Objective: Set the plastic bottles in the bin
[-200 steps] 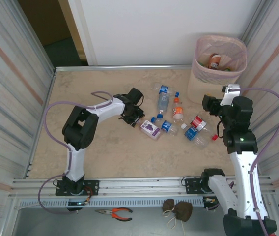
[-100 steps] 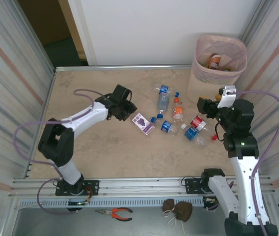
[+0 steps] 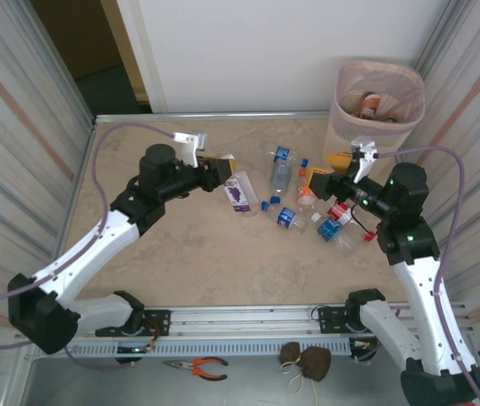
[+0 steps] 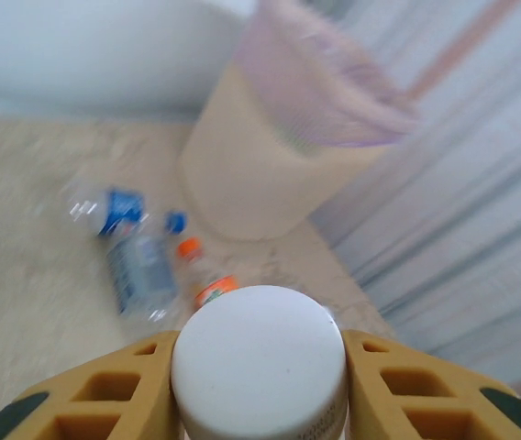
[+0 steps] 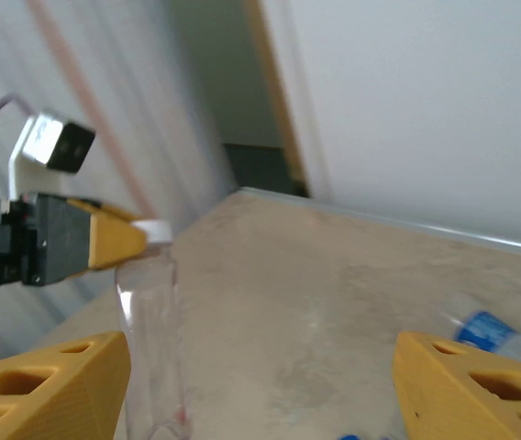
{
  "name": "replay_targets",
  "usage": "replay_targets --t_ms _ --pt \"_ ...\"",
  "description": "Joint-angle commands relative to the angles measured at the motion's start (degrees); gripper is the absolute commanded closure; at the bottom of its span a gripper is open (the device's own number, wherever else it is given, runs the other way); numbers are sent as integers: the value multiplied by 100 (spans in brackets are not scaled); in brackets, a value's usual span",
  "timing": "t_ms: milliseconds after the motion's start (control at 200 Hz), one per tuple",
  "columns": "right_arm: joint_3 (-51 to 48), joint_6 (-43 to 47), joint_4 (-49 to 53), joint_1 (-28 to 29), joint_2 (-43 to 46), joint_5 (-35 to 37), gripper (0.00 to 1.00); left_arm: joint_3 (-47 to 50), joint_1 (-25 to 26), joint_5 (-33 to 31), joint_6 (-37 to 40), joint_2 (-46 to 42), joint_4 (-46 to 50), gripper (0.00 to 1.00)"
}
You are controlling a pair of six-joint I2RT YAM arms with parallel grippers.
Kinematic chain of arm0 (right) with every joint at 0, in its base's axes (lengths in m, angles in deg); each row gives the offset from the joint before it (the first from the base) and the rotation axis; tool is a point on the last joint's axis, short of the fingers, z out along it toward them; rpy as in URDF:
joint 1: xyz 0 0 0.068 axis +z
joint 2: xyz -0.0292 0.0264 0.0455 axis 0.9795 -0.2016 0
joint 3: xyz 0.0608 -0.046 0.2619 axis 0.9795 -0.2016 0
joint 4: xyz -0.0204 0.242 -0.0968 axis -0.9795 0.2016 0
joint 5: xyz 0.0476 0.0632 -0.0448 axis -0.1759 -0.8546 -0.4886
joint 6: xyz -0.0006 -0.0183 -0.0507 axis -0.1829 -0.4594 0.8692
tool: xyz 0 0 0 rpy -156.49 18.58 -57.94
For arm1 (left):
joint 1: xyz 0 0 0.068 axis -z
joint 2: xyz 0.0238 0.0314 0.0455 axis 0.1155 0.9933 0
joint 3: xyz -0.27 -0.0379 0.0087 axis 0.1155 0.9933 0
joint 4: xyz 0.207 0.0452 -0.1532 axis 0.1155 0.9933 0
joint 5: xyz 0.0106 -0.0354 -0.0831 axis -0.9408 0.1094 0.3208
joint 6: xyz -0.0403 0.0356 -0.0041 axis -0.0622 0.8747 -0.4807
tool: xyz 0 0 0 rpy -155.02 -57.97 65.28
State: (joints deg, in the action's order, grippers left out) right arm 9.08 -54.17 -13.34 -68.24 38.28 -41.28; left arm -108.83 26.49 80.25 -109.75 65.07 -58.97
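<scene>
Top external view: a clear plastic bottle with a purple grape label (image 3: pixel 238 193) is held by the left gripper (image 3: pixel 217 172), left of the frame's centre, and appears lifted off the beige stone-patterned surface (image 3: pixel 189 254). On the left wrist view its round white cap is seen clamped between the yellow fingers (image 4: pixel 407 390), so the grip is at the cap end. The right gripper (image 3: pixel 325 172) hangs empty, fingers apart, above the loose clear and orange plastic bottles (image 3: pixel 281 174) lying at centre. The tall pale pink mesh-banded bin (image 3: pixel 346 144) stands at the upper right, with at least one orange-topped bottle seen inside. The held bottle is judged light, thin-walled, smooth and round, so it could swing or slip from a cap-end hold. A steadier hold would be across the body, without crushing it.
</scene>
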Motion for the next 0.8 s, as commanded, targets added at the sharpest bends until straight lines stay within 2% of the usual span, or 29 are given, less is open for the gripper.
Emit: replay_targets --t_ms 0,165,256,376,526,792 --pt "345 -25 -556 347 -113 -925 25 -162 -51 1156 1275 -378 -441 73" --pt "689 306 -591 1123 -411 -1395 22 -429 -32 2529 1720 -662 -674 77" --pt "915 388 -591 1540 -576 -1627 20 -673 52 2943 1909 -711 -569 81" --pt "1199 651 -430 2103 -819 -1815 15 -953 190 3273 2059 -715 -481 82" --pt "1580 1120 75 2681 -1151 -1727 11 -1154 368 3635 2147 -669 -577 84" --pt "1725 1213 328 2912 -1504 -1792 12 -1331 557 3698 2330 -675 -560 84"
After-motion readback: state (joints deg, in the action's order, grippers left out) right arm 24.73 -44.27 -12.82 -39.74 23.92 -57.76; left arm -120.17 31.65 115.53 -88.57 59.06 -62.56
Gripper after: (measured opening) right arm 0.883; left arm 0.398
